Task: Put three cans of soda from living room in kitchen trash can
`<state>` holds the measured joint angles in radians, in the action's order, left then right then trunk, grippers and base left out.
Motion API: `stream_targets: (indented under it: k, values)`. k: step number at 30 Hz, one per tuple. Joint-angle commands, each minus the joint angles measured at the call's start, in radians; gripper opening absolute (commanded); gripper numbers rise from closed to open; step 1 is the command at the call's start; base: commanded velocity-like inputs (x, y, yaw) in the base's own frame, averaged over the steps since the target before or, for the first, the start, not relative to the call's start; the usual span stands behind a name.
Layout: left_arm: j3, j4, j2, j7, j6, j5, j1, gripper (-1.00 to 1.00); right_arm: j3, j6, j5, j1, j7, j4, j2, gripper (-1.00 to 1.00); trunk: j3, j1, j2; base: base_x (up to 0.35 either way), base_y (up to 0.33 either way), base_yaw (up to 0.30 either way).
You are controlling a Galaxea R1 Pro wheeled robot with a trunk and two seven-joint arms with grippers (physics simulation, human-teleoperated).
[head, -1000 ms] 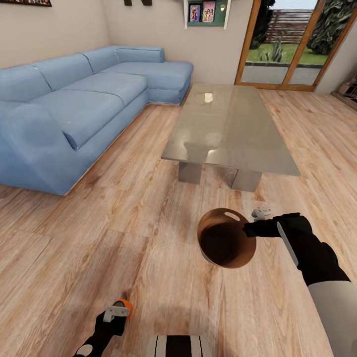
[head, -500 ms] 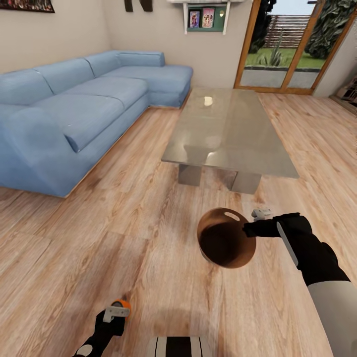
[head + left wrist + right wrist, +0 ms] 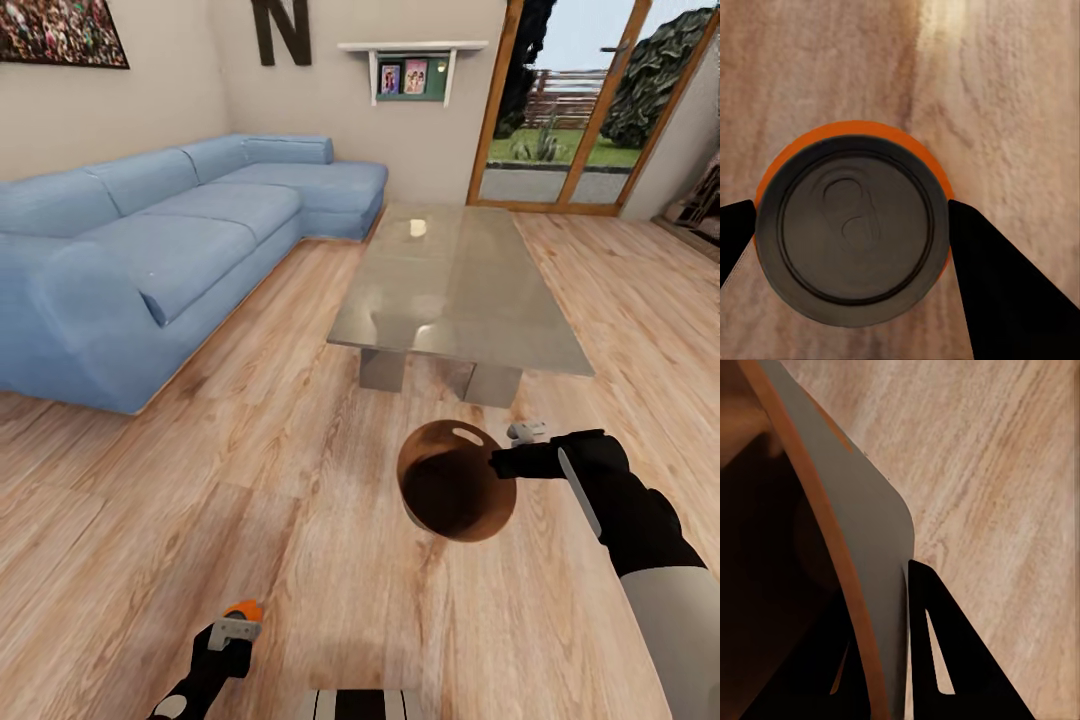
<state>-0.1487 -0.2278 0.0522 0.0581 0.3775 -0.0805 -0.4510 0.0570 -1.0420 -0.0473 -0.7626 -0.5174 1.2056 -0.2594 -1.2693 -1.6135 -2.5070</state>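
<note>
My left pincer (image 3: 851,225) is clenched on an orange soda can (image 3: 853,225), and my right pincer (image 3: 505,462) grips the trash can (image 3: 455,480) by its rim, just inboard of it. I judge the task midway: this can isn't binned. Coffee table (image 3: 460,290) ahead, sofa (image 3: 150,250) beyond my left pincer; open floor (image 3: 250,480) between.

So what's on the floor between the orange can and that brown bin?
Nothing: in the head view, just bare wood floor separates the orange can from the bin.
</note>
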Motion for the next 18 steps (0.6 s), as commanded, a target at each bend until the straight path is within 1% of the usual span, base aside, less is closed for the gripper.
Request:
stream_targets:
  k: [1,8,11,18]
  values:
    - [0.0,0.0,0.0,-0.001,0.0,0.002,0.0,-1.0,0.0,-0.005,0.024,0.0,-0.007,0.0,0.0,-1.0,0.004,0.0,0.0,0.0,0.0,0.0]
    - [0.0,0.0,0.0,0.0,0.0,0.002,0.0,-1.0,0.001,-0.005,0.026,0.001,-0.007,0.0,0.0,-1.0,0.031,0.004,0.002,0.0,0.0,0.0]
    - [0.0,0.001,0.0,0.001,-0.001,0.003,0.0,-1.0,0.001,-0.005,0.027,0.013,-0.008,0.0,0.0,-1.0,0.043,0.005,0.003,0.0,0.0,0.0]
    - [-0.001,0.0,0.0,0.003,-0.002,0.003,-0.001,-1.0,0.003,-0.005,0.027,0.023,-0.025,0.0,0.001,-1.0,0.07,0.008,0.004,0.0,0.0,0.0]
